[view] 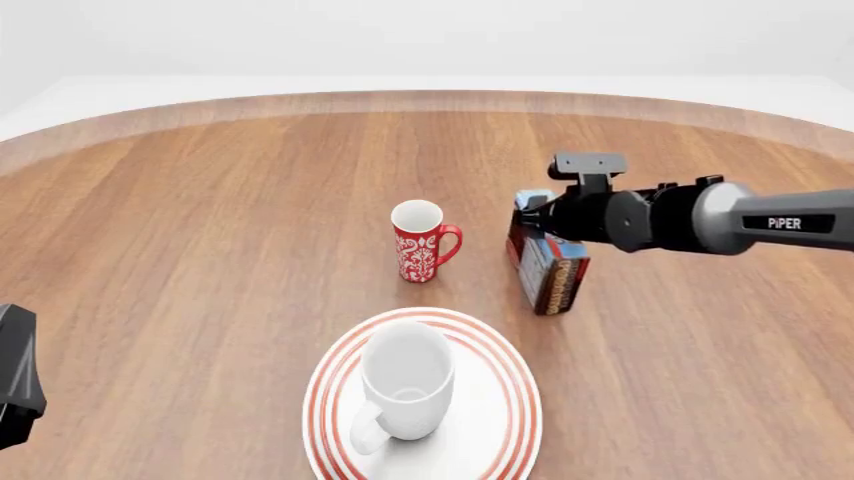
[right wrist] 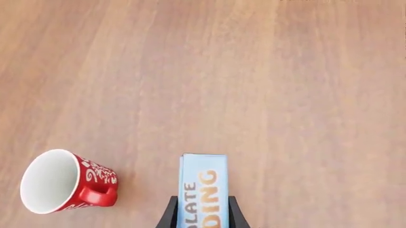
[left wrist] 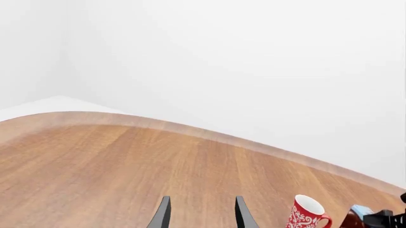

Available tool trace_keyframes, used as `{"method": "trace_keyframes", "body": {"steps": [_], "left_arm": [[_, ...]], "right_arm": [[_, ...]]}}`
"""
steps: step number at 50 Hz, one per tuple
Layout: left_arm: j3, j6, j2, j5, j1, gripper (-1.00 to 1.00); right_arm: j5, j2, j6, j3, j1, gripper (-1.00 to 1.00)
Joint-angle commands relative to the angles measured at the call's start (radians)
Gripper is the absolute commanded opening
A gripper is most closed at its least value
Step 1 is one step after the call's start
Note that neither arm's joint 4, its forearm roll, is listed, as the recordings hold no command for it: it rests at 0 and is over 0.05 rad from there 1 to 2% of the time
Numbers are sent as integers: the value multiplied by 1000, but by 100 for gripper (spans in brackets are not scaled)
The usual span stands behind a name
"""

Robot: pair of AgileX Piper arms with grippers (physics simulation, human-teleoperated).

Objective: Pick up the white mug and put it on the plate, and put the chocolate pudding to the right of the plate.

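The mug [view: 404, 388] stands upright on the plate [view: 514, 402] at the near middle of the table [view: 200, 250], its handle toward the near left, so the first half of the task looks done. The second half is in hand: the pudding [view: 550, 265] stands upright to the far right of the plate, well apart from its rim and right of the red mug [view: 419, 243], which sits just beyond the plate. The right gripper [right wrist: 199, 211] comes in from the right and reaches down over the carton; in its wrist view the two fingers lie flat against the carton's long sides, with the blue lettered face between them, so it appears to be clamped on the pudding. Whether the carton is lifted or resting on the wood cannot be told. What is left, as a judgement, is to bring the carton nearer, set it down level with the plate on its right, and let go. The left gripper [left wrist: 201, 213] is well off to the near left, its fingers spread and holding nothing.
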Motion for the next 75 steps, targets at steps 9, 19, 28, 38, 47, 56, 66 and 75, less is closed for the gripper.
{"method": "trace_keyframes", "body": {"steps": [9, 19, 28, 38, 47, 56, 66, 75], "left_arm": [[0, 0, 0, 0, -3, 100], [0, -1, 0, -1, -4, 100], [0, 1, 0, 0, -5, 100], [0, 3, 0, 0, -5, 100], [-1, 7, 0, -1, -7, 100], [-1, 8, 0, -1, -9, 100], [-1, 8, 0, -2, -9, 100], [-1, 6, 0, -3, -8, 100]], "right_arm": [[7, -34, 18, 30, 3, -100], [21, -88, 26, 46, 5, -100], [33, -141, 35, 66, 15, -100], [44, -192, 41, 89, 8, -100], [41, -244, 47, 133, 6, -100], [31, -284, 48, 177, -8, -100], [42, -347, 59, 223, -9, -100], [59, -416, 55, 267, -21, -100]]}}
